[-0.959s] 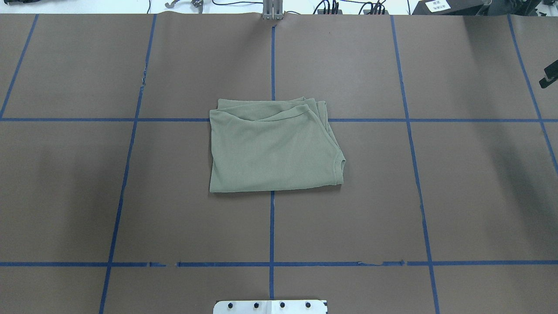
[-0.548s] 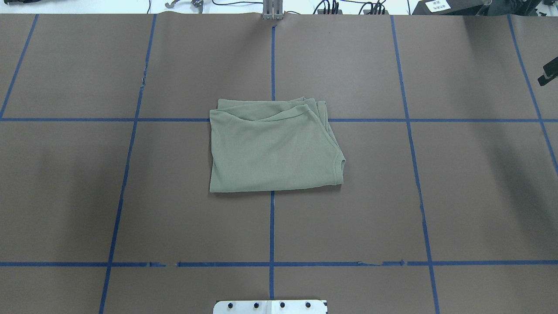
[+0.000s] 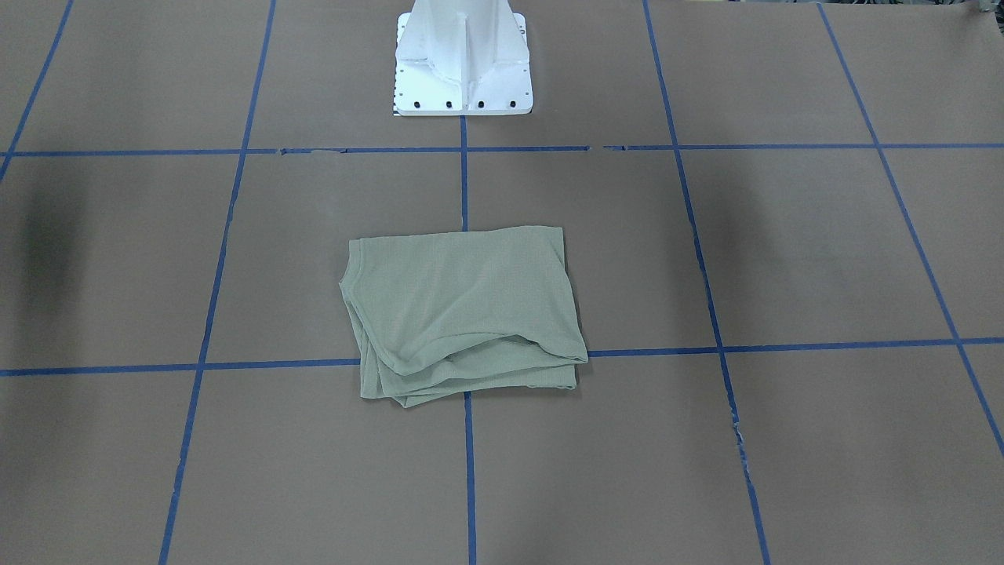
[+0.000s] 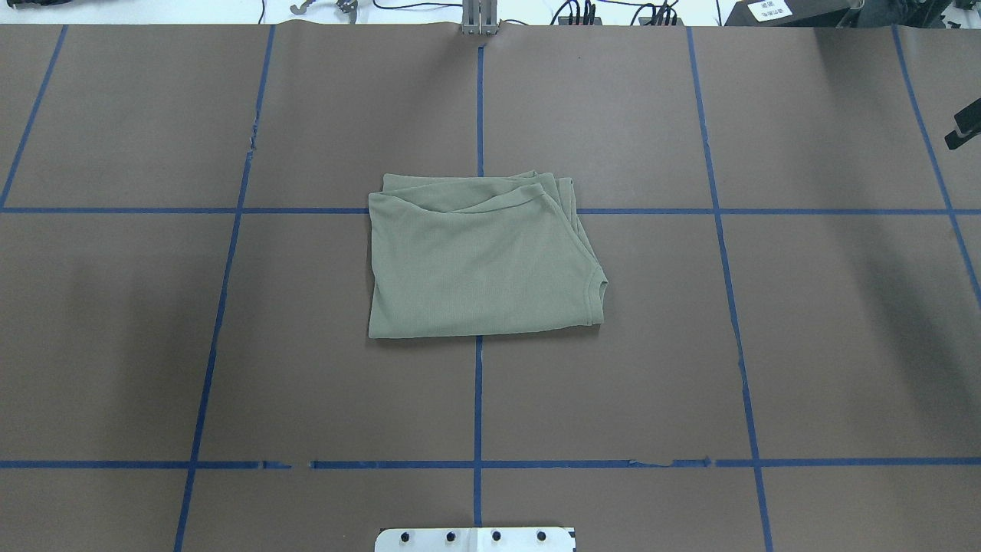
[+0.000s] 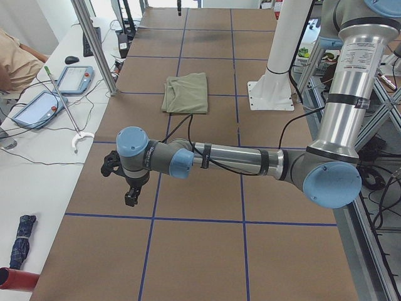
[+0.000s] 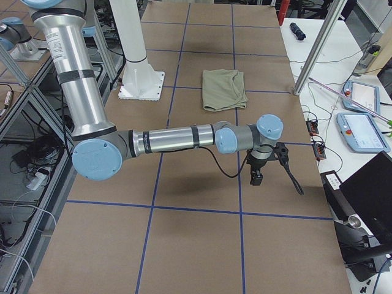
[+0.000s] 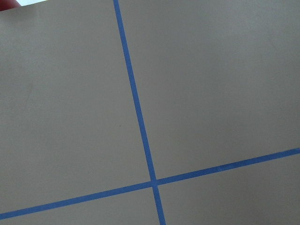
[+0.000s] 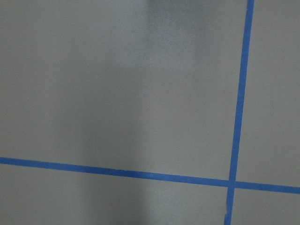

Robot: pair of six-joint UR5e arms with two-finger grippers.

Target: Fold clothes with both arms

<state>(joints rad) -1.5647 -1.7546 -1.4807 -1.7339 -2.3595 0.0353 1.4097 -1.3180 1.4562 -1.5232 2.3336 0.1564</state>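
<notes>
The pale sage-green shirt (image 4: 479,261) lies folded into a rough rectangle at the table's middle, also in the front-facing view (image 3: 463,314). Neither gripper touches it. My left arm reaches out low over the table's left end; its black gripper (image 5: 130,198) hangs above bare paper, far from the shirt (image 5: 186,93). My right arm reaches to the table's right end; its gripper (image 6: 255,178) hangs above bare paper too. Only a black fragment (image 4: 964,130) of it shows overhead. I cannot tell whether either gripper is open or shut. Both wrist views show mostly brown paper and blue tape.
The white pedestal base (image 3: 463,63) stands at the robot's edge. Blue tape lines grid the brown table cover (image 4: 230,345). Side tables hold teach pendants (image 5: 72,78) (image 6: 361,131), cables and metal posts (image 5: 94,44). A person (image 5: 15,59) sits across from the robot.
The black fragment of the right gripper at the overhead view's right edge has shifted slightly up. The shirt has not moved.
</notes>
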